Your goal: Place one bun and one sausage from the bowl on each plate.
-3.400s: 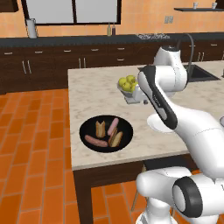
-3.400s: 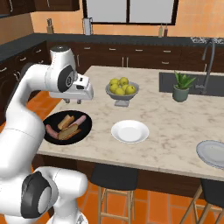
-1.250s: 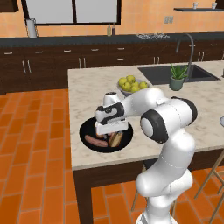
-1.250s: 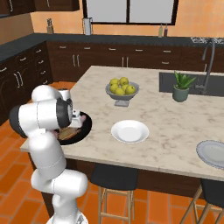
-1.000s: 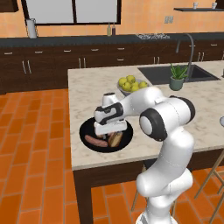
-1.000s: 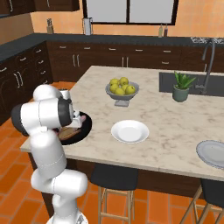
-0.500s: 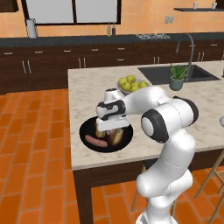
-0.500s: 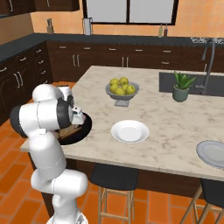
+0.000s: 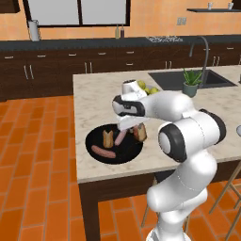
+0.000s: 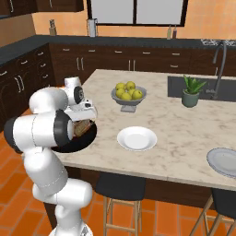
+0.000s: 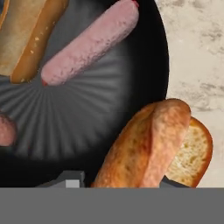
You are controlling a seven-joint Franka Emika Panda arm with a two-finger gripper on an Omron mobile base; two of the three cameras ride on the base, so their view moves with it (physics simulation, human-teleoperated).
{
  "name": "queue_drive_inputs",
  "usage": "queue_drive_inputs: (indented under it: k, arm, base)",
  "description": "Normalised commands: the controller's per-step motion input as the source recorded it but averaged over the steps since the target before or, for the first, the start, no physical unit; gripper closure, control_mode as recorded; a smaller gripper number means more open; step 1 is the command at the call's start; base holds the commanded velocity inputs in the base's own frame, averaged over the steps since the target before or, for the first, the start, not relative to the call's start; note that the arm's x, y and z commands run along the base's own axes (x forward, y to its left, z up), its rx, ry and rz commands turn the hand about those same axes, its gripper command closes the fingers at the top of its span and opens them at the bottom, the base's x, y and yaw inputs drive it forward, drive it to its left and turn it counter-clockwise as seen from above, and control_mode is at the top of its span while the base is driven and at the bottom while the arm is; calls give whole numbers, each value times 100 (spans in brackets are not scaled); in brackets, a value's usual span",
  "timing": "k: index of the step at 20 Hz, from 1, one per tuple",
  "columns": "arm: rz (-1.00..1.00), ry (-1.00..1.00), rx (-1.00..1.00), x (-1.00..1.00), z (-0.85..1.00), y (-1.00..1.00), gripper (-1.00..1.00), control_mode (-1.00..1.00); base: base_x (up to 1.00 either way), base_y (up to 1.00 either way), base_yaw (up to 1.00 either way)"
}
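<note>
The black bowl [image 9: 96,141] sits near the counter's front left corner. My gripper [image 9: 137,131] is raised above the bowl's right rim, shut on a bun [image 9: 140,133]. Seen from the hand, that bun [image 11: 151,144] lies between the two fingertips [image 11: 70,178] and overhangs the bowl's rim [image 11: 162,65]. In the bowl [image 11: 87,122] are a pink sausage [image 11: 92,41], a second bun [image 11: 26,35] and the end of another sausage [image 11: 5,130]. The white plate [image 10: 136,138] lies right of the bowl [image 10: 87,137]; the pale grey plate [image 10: 225,161] is at the far right edge.
A grey footed bowl of yellow-green fruit [image 10: 128,94] stands behind the white plate. A potted plant [image 10: 191,92] and a sink with a tap [image 10: 220,60] are further right. Stools [image 10: 120,184] stand under the counter's near edge.
Over the last second the jaws have lifted the bun from its place in the bowl and carried it to the right rim. The hand has risen and moved right.
</note>
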Motion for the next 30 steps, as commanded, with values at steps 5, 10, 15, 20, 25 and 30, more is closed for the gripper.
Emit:
queue_drive_inputs:
  k: [5,10,15,20,25,30]
  arm:
    - [28,0,14,18,0,-100,100,-100]
    - [29,-5,16,9,0,-100,100,-100]
    - [32,-10,12,61,0,-100,100,-100]
    - [17,6,18,84,-21,-100,100,-100]
    - [7,6,4,62,-33,-82,100,-100]
    - [0,3,-16,22,-46,-40,100,-100]
  base:
    - [0,0,0]
    - [0,0,0]
    - [0,0,0]
    - [0,0,0]
    - [0,0,0]
    - [0,0,0]
